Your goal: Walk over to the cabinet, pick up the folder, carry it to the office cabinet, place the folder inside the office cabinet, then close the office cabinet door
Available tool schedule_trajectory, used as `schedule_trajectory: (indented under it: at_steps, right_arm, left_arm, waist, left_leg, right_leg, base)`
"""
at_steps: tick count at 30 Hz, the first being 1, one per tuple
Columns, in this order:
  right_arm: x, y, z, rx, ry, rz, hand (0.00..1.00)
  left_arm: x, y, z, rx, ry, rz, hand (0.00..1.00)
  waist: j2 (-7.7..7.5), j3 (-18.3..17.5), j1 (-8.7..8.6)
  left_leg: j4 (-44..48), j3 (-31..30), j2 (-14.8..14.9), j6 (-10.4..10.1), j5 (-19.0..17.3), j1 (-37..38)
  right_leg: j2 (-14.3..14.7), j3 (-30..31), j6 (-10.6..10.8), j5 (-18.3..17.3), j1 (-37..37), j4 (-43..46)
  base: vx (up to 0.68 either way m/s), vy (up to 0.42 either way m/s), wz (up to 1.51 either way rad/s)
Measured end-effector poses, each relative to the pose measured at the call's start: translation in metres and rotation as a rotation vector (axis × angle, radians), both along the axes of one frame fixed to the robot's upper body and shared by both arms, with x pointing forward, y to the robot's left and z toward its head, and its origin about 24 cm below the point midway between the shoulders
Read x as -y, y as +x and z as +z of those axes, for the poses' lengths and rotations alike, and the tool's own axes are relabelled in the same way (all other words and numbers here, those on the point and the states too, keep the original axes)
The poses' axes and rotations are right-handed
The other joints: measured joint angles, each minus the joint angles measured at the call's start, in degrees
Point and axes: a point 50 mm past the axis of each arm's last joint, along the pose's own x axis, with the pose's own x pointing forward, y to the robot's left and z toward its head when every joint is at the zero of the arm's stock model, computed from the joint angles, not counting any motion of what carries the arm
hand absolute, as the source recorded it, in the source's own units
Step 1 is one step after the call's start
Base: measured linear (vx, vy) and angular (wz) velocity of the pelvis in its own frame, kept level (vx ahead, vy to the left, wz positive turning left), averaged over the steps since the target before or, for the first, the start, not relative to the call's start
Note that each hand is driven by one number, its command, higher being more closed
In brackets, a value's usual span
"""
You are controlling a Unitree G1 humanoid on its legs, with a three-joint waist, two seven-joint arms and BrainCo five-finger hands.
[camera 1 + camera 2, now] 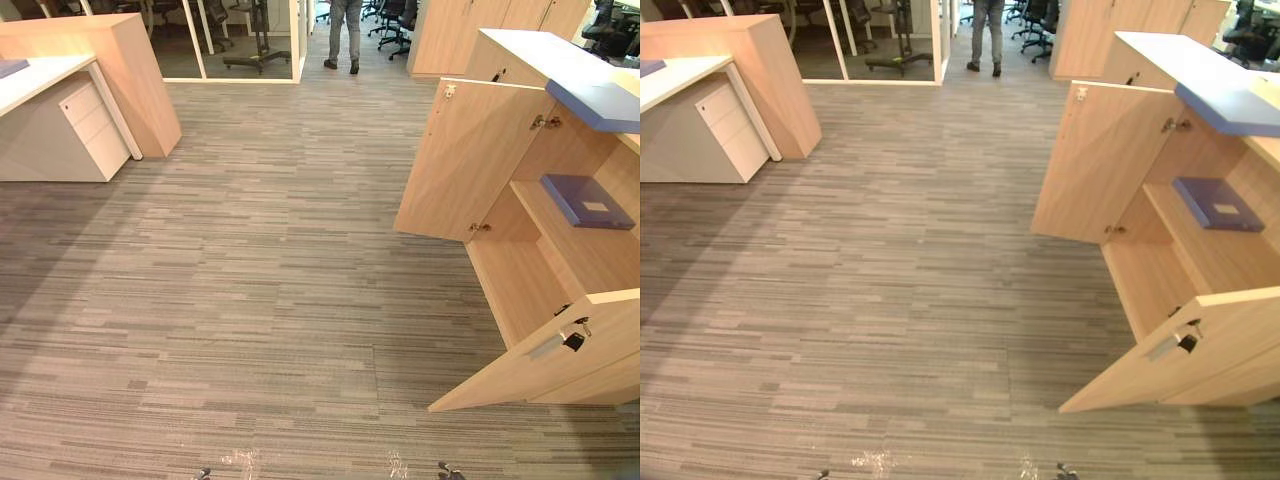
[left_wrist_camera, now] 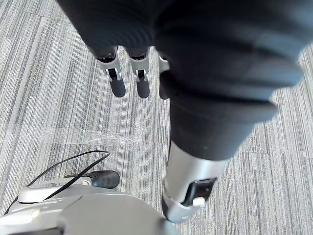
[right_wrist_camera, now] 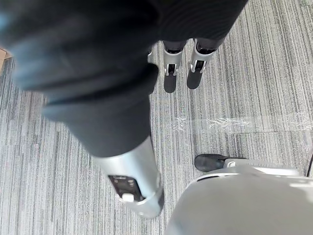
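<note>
On a shelf inside the office cabinet point(image 1: 540, 55) lay the folder point(image 1: 588, 201), with the 2 doors point(image 1: 478, 160) swung open; shutting them seemed the step left, needing a walk closer, as the left hand point(image 2: 143, 83) and right hand point(image 3: 171, 78) hung straight-fingered, empty.

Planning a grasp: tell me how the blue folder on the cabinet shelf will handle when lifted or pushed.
The folder lies flat with straight edges, so it is probably stiff rather than floppy. It looks thin, so likely light. Its cover seems smooth and the shelf under it is bare wood, so a push would probably slide it.
</note>
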Motion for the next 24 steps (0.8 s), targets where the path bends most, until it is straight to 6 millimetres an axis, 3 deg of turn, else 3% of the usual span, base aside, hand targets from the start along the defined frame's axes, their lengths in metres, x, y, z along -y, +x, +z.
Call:
schedule_trajectory:
  at_steps: [12, 24]
  right_arm:
    - [-0.0004, 0.0052, 0.0008, 0.013, 0.002, 0.004, 0.00]
    - [-0.0010, 0.0089, 0.0018, 0.028, -0.028, 0.028, 0.00]
  left_arm:
    - [0.0001, -0.0020, -0.0002, 0.014, -0.050, 0.048, 0.00]
    - [0.0018, 0.0049, 0.0023, 0.028, 0.018, -0.080, 0.00]
  waist:
    - [0.01, 0.00, 0.03]
    - [-0.24, 0.16, 0.13]
  left_leg:
    - [-0.46, 0.17, 0.01, -0.21, 0.18, 0.35]
    - [-0.92, 0.13, -0.04, -0.21, 0.30, 0.69]
  right_leg:
    - [-0.05, 0.03, 0.19, -0.05, 0.01, 0.10]
    - [-0.03, -0.07, 0.12, 0.00, 0.38, -0.35]
  base:
    - [0.00, 0.000, 0.00]
    - [0.00, 0.000, 0.00]
